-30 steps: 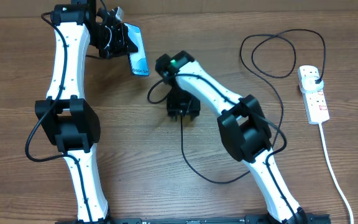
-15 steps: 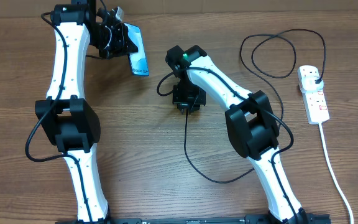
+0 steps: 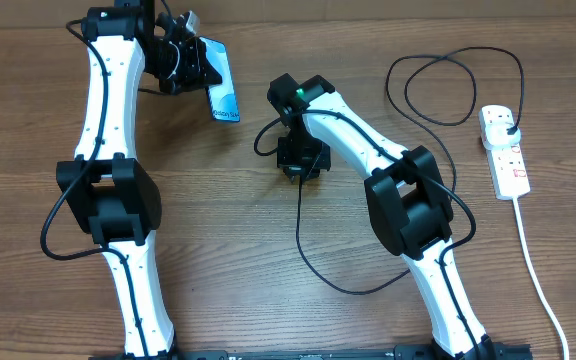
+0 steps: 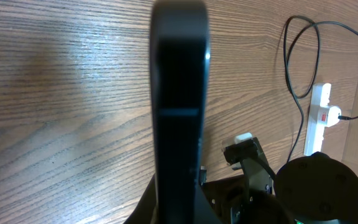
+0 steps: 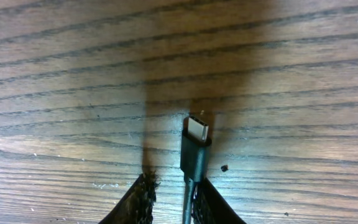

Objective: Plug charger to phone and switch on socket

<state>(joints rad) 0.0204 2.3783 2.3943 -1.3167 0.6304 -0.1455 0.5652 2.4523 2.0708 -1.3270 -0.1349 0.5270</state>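
1. Your right gripper point(image 5: 176, 186) is down low on the table point(image 5: 55, 74). It has one finger on each side of the charger point(image 5: 195, 152), just behind the tip. I cannot tell if it squeezes yet.
2. The socket point(image 3: 505, 152) lies far off to the right. The charger's other end is already stuck in it. The switch is the red spot near the plug.
3. Your left gripper point(image 3: 186, 62) holds the phone point(image 3: 224, 88) tight, up off the wood. Nothing is plugged into it yet.

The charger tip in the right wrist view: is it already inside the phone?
No, the charger tip points over the bare table, its metal end fully exposed.
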